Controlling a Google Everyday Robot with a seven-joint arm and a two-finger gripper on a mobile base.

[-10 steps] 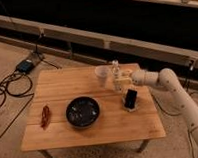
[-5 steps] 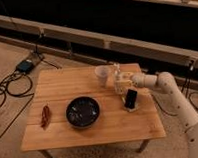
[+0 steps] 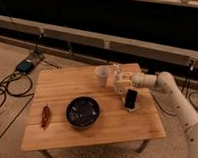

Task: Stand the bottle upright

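Near the worktop's point(image 3: 60, 130) front edge sits a dark bowl point(image 3: 82, 112), with a red pepper point(image 3: 45, 116) toward the left edge. Farther back on the right, a black slab in a white stand point(image 3: 130, 99) stands. Beyond it, near the far edge, the end effector point(image 3: 119, 82) sits at the bottle point(image 3: 116, 74), which looks upright just beside the white cup point(image 3: 102, 76); whether it grips the bottle I cannot tell.

The bottle point(image 3: 115, 72) is small, clear and pale, with a narrow neck, and stands taller than the cup point(image 3: 102, 76) just to its left. It looks upright near the far edge of the table point(image 3: 55, 131), toward the right side. The gripper point(image 3: 119, 82) is right at the bottle's lower body, blurring its outline there.
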